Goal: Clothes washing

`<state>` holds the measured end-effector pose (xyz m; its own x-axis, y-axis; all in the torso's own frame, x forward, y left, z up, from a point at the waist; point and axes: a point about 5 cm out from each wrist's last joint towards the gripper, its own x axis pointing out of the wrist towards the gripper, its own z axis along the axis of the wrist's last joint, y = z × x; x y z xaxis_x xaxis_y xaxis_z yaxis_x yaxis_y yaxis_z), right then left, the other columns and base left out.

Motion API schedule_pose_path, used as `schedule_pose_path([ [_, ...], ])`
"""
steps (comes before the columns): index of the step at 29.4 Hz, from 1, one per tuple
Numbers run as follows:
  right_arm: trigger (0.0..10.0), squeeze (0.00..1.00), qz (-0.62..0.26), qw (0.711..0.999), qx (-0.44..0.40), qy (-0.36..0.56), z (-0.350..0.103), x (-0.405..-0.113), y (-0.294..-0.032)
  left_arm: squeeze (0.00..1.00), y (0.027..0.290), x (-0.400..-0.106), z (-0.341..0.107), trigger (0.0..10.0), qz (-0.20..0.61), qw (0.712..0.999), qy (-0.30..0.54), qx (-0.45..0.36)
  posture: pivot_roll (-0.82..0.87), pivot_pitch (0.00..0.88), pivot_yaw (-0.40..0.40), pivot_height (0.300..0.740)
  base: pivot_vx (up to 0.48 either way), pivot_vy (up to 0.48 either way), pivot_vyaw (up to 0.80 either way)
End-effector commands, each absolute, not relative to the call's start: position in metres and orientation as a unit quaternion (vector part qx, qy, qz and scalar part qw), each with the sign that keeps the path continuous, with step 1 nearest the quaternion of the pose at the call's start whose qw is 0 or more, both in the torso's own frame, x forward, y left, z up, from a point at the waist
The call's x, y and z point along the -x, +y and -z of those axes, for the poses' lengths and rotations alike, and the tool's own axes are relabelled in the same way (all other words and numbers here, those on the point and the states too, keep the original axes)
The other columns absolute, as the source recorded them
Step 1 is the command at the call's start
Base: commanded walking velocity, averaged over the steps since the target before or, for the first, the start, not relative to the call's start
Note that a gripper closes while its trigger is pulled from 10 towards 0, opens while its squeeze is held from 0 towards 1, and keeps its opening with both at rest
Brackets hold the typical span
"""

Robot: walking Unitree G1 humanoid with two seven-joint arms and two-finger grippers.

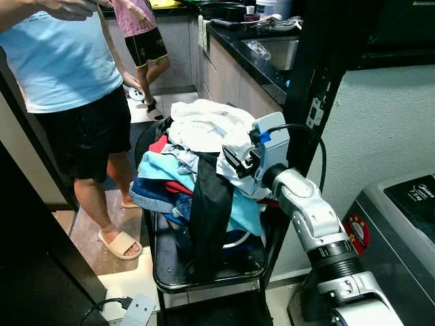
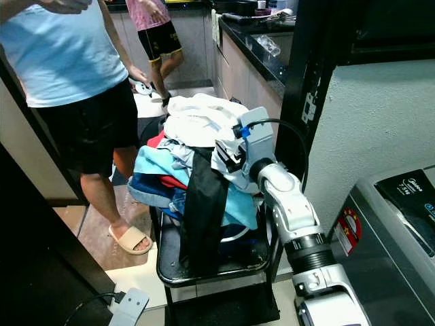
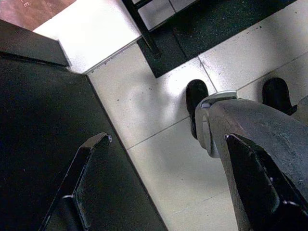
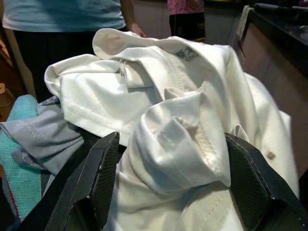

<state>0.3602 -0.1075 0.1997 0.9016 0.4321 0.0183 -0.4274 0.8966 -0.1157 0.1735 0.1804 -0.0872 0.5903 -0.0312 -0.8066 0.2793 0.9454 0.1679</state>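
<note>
Narrow kitchen passage, pale tiled floor (image 3: 159,173), black countertop (image 1: 255,58) along the wall, grey top-load washing machine (image 1: 401,238) at the robot's right.

Task item: heap of mixed laundry (image 1: 183,176) piled on a black metal chair (image 1: 204,268) right in front of the robot. White cotton garment (image 4: 183,120) sits on top; teal, blue and red pieces under it, a long black cloth (image 1: 211,210) hanging down the front.

Right gripper (image 4: 168,183) is at the top of the heap, fingers spread wide with a fold of the white garment bunched between them, pads not yet pinching it. Left gripper (image 3: 163,192) hangs idle over the floor, fingers wide apart, holding nothing.

Step, as I read it: picking the first piece off the pile. Next move calls for closing on that fold, lifting clear of the heap, then swinging right toward the washer. Can't tell from here whether the washer lid is open.

Two people stand just past the chair: one in a light blue top (image 1: 58,58) close by, another in pink (image 1: 136,13) further back.
</note>
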Motion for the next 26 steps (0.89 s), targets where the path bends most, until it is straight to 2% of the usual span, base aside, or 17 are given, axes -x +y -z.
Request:
schedule_pose_path([
  [1,10.0,0.0,-0.216,0.975,0.059,-0.012,-0.199,-0.362,-0.105,0.0,0.183,-0.169,0.089,10.0,0.086,0.876,0.453,-0.145,0.1,0.031,-0.032,0.74,0.0,0.0,0.0],
  [9,10.0,0.0,-0.217,0.974,0.06,-0.006,-0.198,-0.362,-0.104,0.0,0.184,-0.167,0.09,10.0,0.084,0.875,0.455,-0.145,0.09,0.033,-0.036,0.74,0.0,0.0,0.0],
  [10,5.4,0.0,-0.22,0.974,0.058,-0.004,-0.198,-0.361,-0.104,0.0,0.185,-0.166,0.09,10.0,0.083,0.875,0.455,-0.145,0.09,0.033,-0.035,0.74,0.0,0.0,0.0],
  [11,5.4,0.0,-0.22,0.974,0.058,-0.004,-0.198,-0.361,-0.104,0.0,0.185,-0.166,0.09,10.0,0.083,0.875,0.455,-0.145,0.09,0.033,-0.035,0.74,0.0,0.0,0.0],
  [12,0.0,0.0,-0.222,0.974,0.052,-0.006,-0.199,-0.361,-0.104,0.0,0.185,-0.165,0.091,10.0,0.082,0.874,0.456,-0.145,0.09,0.033,-0.034,0.74,0.0,0.0,0.0],
  [26,0.0,0.0,-0.244,0.968,0.034,-0.042,-0.213,-0.357,-0.096,0.0,0.184,-0.167,0.09,10.0,0.086,0.875,0.454,-0.147,0.09,0.033,-0.033,0.74,0.0,0.0,0.0],
])
